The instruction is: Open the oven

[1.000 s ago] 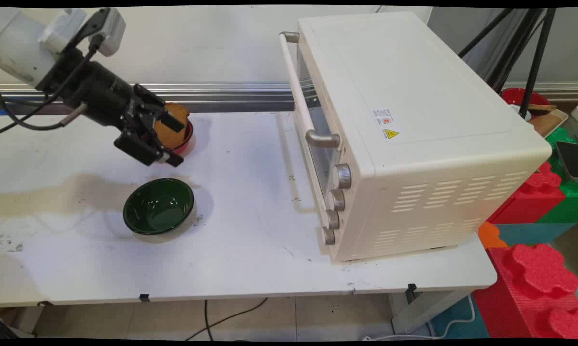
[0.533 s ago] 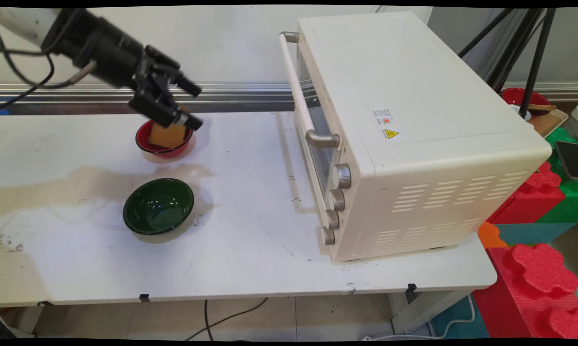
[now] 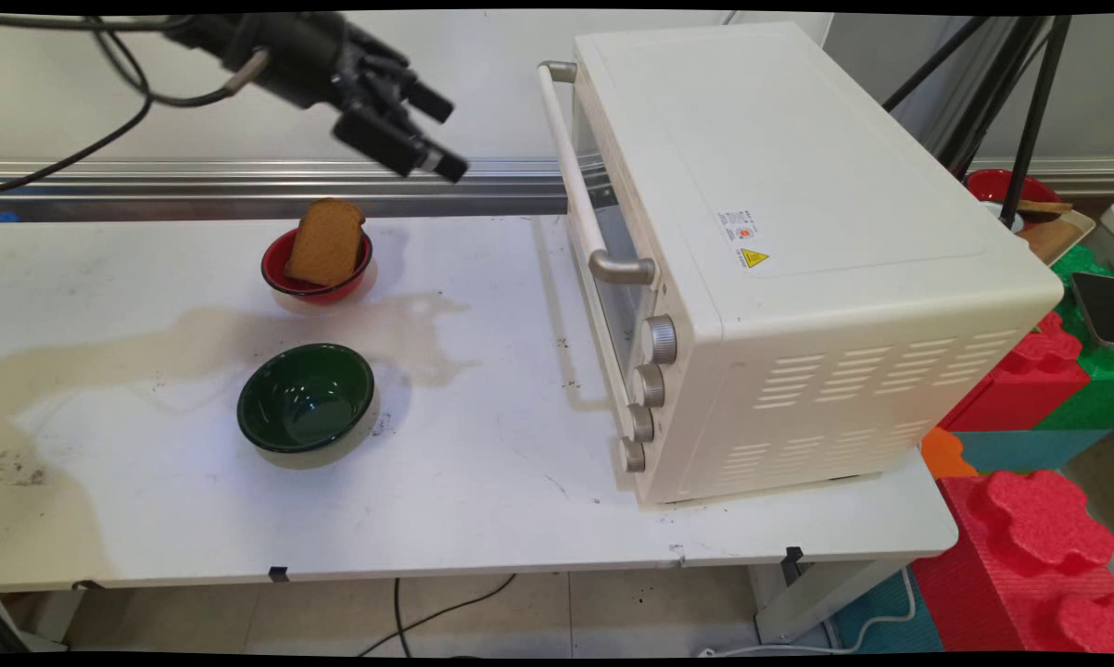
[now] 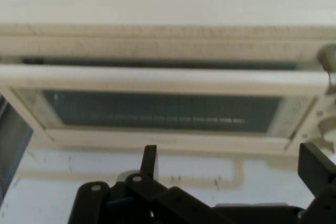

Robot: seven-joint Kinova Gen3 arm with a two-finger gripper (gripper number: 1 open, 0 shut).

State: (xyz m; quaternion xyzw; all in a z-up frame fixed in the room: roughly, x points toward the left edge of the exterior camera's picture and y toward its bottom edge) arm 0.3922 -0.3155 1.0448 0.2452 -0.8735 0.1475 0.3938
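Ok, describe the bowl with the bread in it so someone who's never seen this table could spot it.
Start at the big cream toaster oven on the white table. Two bowls sit to the left of its door. The red bowl is the farther one, by the metal rail, holding a brown bread slice; the nearer green bowl is empty.

On the table (image 3: 483,519) there are two bowls, a red one (image 3: 284,276) at 10 o'clock and a green one (image 3: 306,397) at 8 o'clock, one slice of bread (image 3: 325,243), one oven (image 3: 779,269) at 3 o'clock with four knobs (image 3: 648,384), and one gripper (image 3: 432,130) overhead.
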